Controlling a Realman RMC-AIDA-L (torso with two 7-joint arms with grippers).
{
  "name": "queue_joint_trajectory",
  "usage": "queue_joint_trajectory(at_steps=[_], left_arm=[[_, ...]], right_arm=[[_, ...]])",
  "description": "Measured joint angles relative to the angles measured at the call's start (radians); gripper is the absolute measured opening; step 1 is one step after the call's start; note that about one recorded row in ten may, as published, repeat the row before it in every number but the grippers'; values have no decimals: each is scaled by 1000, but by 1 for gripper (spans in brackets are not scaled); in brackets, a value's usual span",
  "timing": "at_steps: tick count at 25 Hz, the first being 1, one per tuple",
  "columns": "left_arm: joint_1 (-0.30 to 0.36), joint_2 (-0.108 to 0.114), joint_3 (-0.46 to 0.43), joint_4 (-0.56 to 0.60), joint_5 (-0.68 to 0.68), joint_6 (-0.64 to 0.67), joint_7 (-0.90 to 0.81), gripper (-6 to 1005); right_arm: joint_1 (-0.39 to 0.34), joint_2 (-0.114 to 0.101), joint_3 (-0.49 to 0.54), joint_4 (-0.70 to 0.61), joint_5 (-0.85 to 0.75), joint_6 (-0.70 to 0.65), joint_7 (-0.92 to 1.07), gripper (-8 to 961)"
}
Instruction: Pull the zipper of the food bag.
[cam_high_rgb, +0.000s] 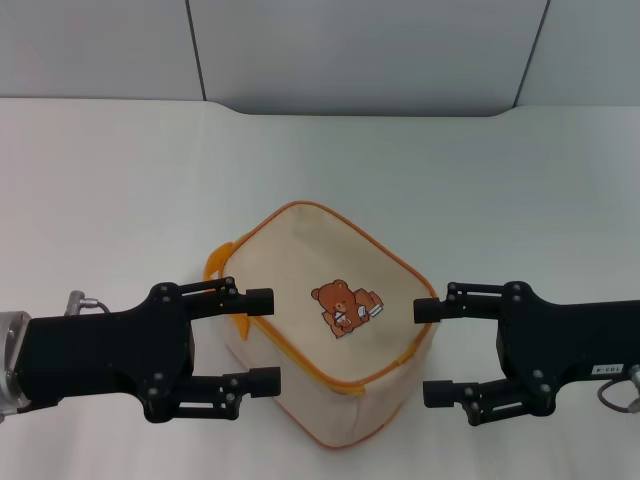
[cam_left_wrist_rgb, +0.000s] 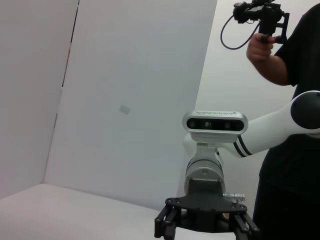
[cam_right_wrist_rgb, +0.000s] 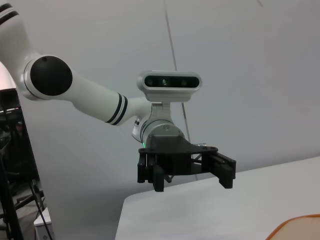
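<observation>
The food bag (cam_high_rgb: 330, 330), beige with orange piping and a brown bear print, stands on the white table near its front edge. Its orange strap handle (cam_high_rgb: 218, 262) shows at the bag's left. The zipper seam (cam_high_rgb: 300, 362) runs along the orange edge; I cannot make out the metal pull tab. My left gripper (cam_high_rgb: 263, 340) is open at the bag's left side, its fingers overlapping the bag's edge. My right gripper (cam_high_rgb: 430, 350) is open at the bag's right side. The right wrist view shows the left gripper (cam_right_wrist_rgb: 187, 179) and a corner of the bag (cam_right_wrist_rgb: 295, 227).
The white table (cam_high_rgb: 120, 200) spreads wide behind and beside the bag, ending at a grey wall (cam_high_rgb: 360, 50). The left wrist view shows the right gripper (cam_left_wrist_rgb: 204, 230) and a person in black holding a camera rig (cam_left_wrist_rgb: 265, 20) behind it.
</observation>
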Motion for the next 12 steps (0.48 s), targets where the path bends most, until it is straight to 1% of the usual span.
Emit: queue_joint_trajectory(at_steps=[12], left_arm=[[0, -2, 0, 1, 0, 0, 1, 799]], right_arm=[[-2, 0, -1, 0, 3, -9, -1, 827]])
